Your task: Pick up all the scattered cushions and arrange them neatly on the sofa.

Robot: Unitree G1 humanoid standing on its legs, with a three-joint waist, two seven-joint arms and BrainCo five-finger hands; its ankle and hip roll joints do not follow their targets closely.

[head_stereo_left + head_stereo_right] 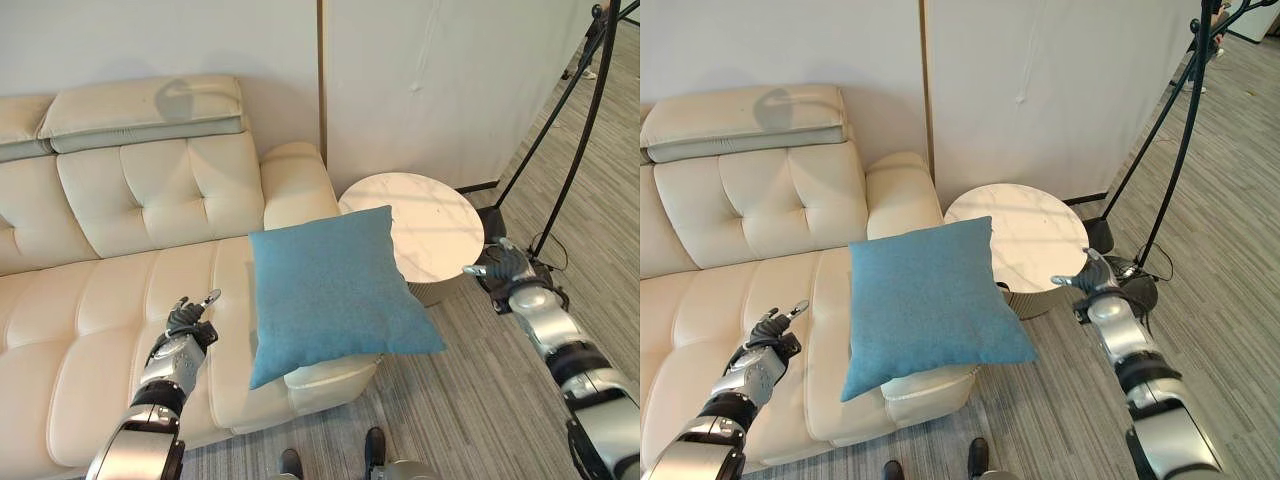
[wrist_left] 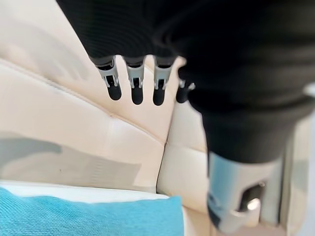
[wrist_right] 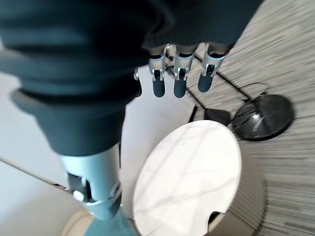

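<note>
The robot's left hand (image 1: 186, 322) hovers over the seat of a cream leather sofa (image 1: 110, 200), its fingers loosely extended and holding nothing; its wrist view shows the dark-tipped fingers (image 2: 136, 91) straight above the tufted upholstery. Just beside it, toward the robot's right, a square blue cushion (image 1: 330, 290) lies across the top of the sofa's armrest, partly over the end seat. The cushion sits turned, one corner aimed at the round side table (image 1: 420, 225) and the opposite corner toward the seat's front edge, so that its near corner and right-hand edge overhang the sofa above the floor. Its upper corner overlaps the table's rim in the head views; whether the two touch cannot be told.

The right hand (image 1: 1095, 281) is held well apart from the cushion, beside the right-hand edge of the white marble-patterned table top, fingers (image 3: 179, 81) open and relaxed, gripping nothing. The table stands just beside the sofa's armrest on a grey striped carpet (image 1: 470, 390). A plain white wall (image 1: 430, 80) runs behind sofa and table, divided by a thin vertical wooden strip (image 1: 321, 70). A black stand (image 1: 580, 130) rises from a round dark base (image 3: 263, 117) on the carpet beyond the table. A raised headrest (image 1: 140, 110) tops the sofa's back.
</note>
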